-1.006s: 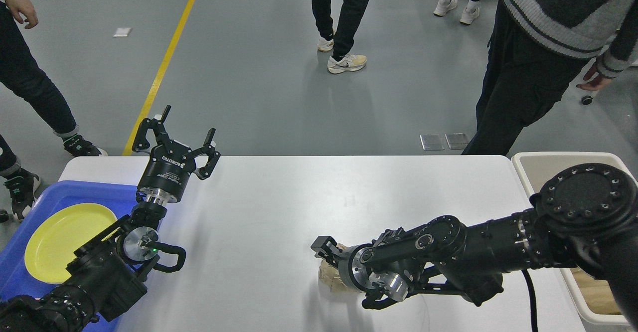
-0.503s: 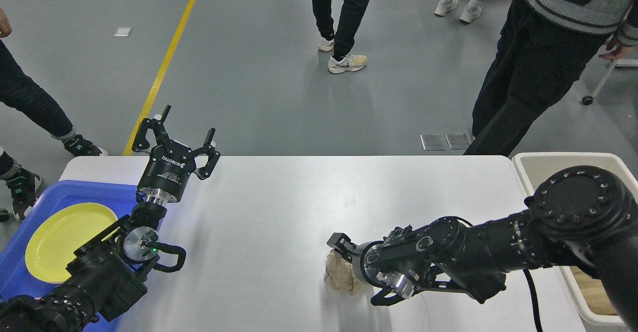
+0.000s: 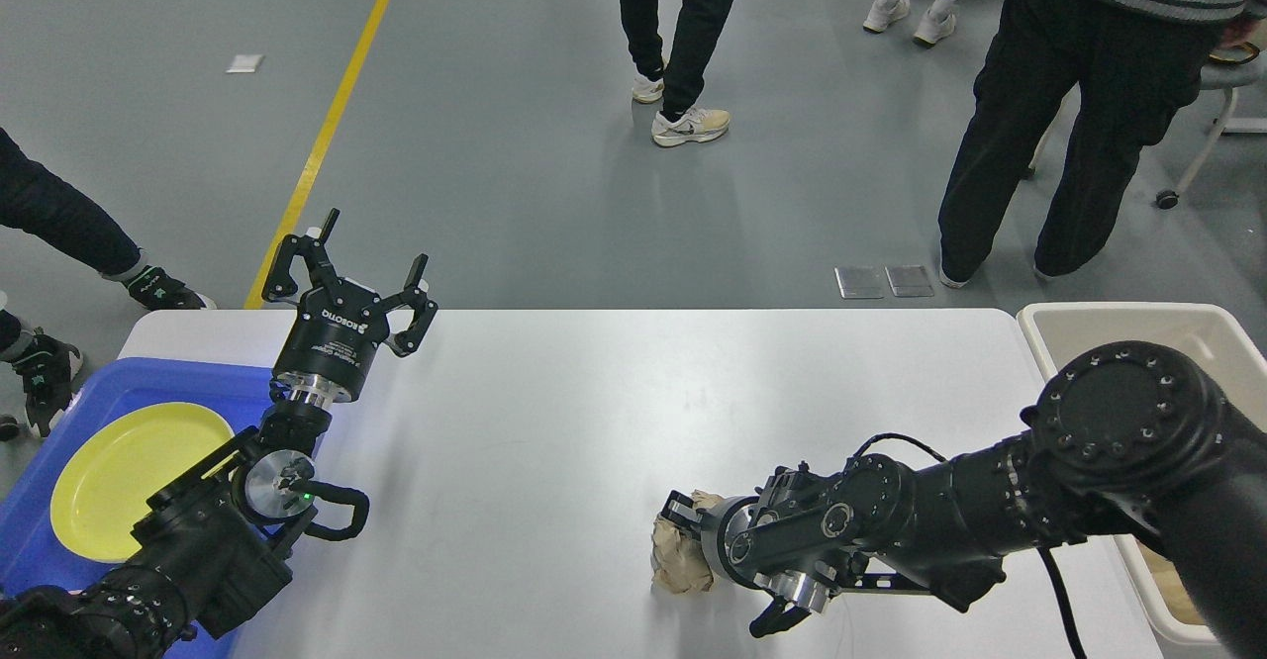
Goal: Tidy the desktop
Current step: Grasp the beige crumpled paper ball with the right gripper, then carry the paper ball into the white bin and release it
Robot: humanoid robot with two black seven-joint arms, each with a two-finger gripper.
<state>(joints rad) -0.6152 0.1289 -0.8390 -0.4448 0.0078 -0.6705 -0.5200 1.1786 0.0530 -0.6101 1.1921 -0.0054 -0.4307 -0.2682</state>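
Observation:
The white desktop [image 3: 594, 412] fills the lower half of the head view. A crumpled brown paper ball [image 3: 678, 562] lies near its front edge, right of centre. My right gripper [image 3: 685, 525] reaches in from the right and is shut on that paper ball, one finger showing over its top. My left gripper [image 3: 351, 263] is raised above the desktop's far left corner, open, with nothing between its fingers.
A blue tray [image 3: 59, 412] holding a yellow plate [image 3: 124, 476] sits at the left end. A beige bin [image 3: 1109, 328] stands off the right end. Several people stand on the grey floor beyond the far edge.
My right gripper has come down and closed on the paper ball. The left arm has not moved. People behind have shifted.

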